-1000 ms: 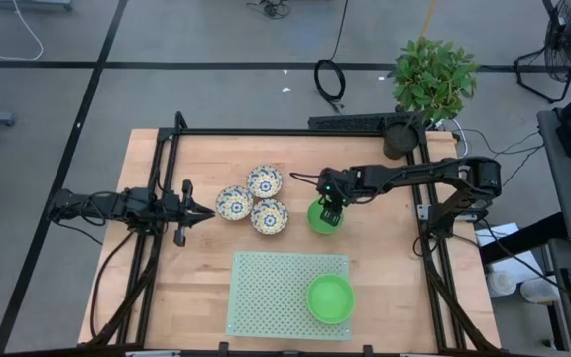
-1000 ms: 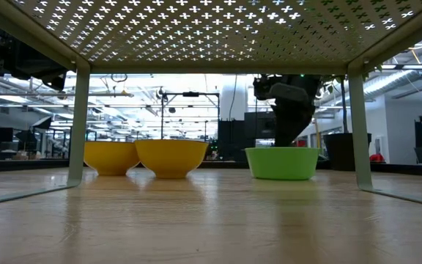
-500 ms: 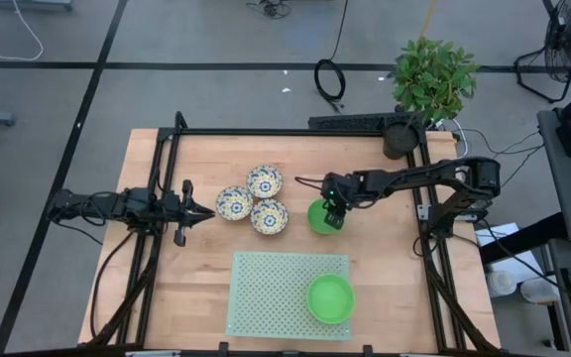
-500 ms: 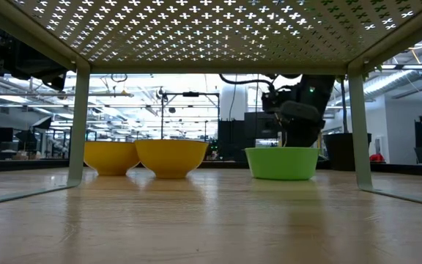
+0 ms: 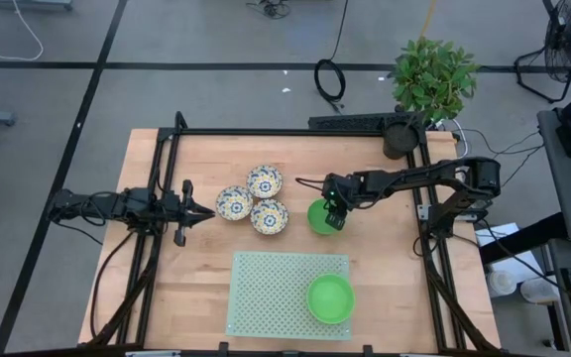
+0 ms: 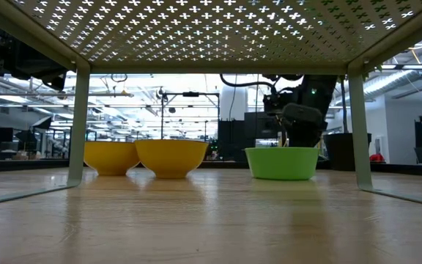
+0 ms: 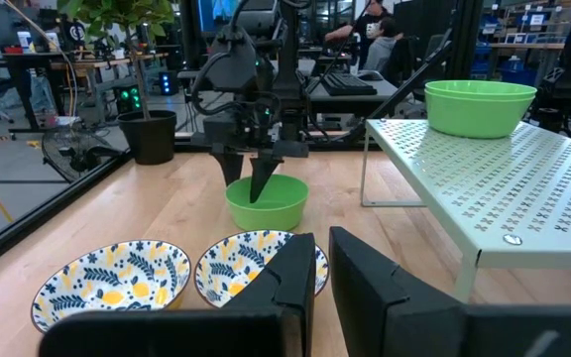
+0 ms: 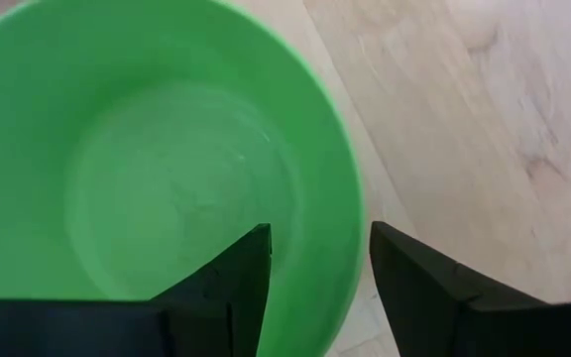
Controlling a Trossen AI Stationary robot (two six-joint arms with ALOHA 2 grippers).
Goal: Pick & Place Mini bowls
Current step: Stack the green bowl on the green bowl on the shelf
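A plain green mini bowl stands on its base on the wooden table, right of three floral bowls. My right gripper hangs over the bowl's right rim, open and pointing down, with one finger inside the bowl and one outside it. Whether either finger touches the rim, I cannot tell. In the low view the gripper shows just above that bowl. Another green bowl sits on the pale-green perforated rack. My left gripper waits shut at the table's left, pointing toward the floral bowls.
The raised perforated rack stands on legs at the near middle of the table. A potted plant stands at the far right corner. Black frame rails run along the table's left and right sides. Bare wood lies between the bowls and the rack.
My right gripper has come down a little above the green bowl and now stands over its right rim. The bowl has stayed where it was.
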